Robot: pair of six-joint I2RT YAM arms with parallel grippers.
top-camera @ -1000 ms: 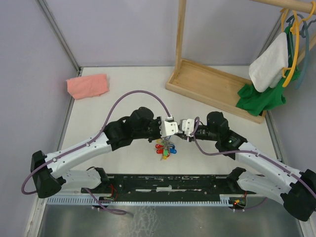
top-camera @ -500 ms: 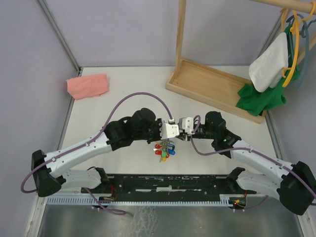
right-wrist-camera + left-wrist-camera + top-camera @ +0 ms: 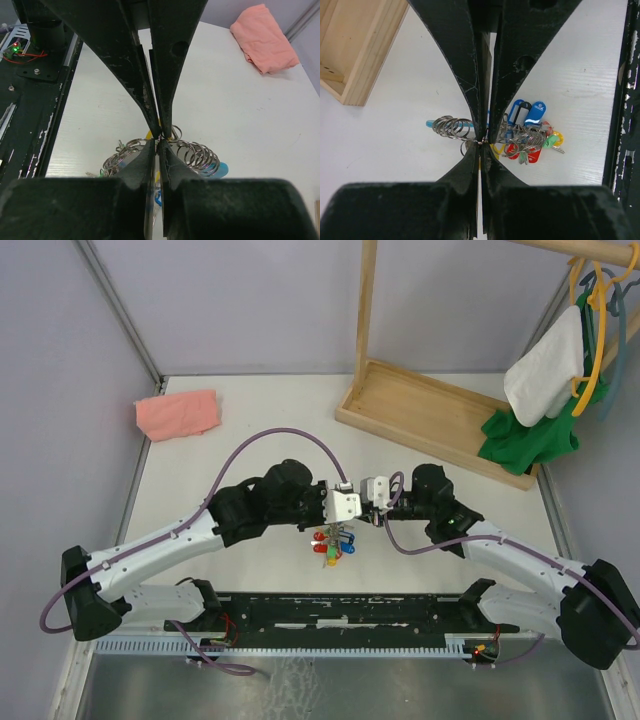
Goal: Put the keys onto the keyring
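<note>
The keyring [image 3: 451, 127] is a coil of thin metal rings carrying a bunch of coloured-head keys [image 3: 530, 142] and a light-blue tag [image 3: 220, 169]. It hangs low over the white table, between the two grippers. My left gripper [image 3: 482, 142] is shut on the ring wire. Tip to tip against it, my right gripper [image 3: 159, 141] is pinched on the same wire. In the top view the two grippers [image 3: 358, 508] meet just above the bunch [image 3: 330, 542]. A green-head key [image 3: 549, 141] and a yellow-head key [image 3: 558, 136] sit at the bunch's near edge. Whether they are threaded on I cannot tell.
A pink cloth [image 3: 177, 413] lies at the back left. A wooden rack base [image 3: 430, 418] runs across the back right, with green and white garments [image 3: 530, 435] hanging from hangers. A black rail [image 3: 350, 612] lines the near edge between the arm bases.
The right gripper has moved left up to the left gripper's tips, and its jaws have closed. The left gripper and the bunch have hardly moved.
</note>
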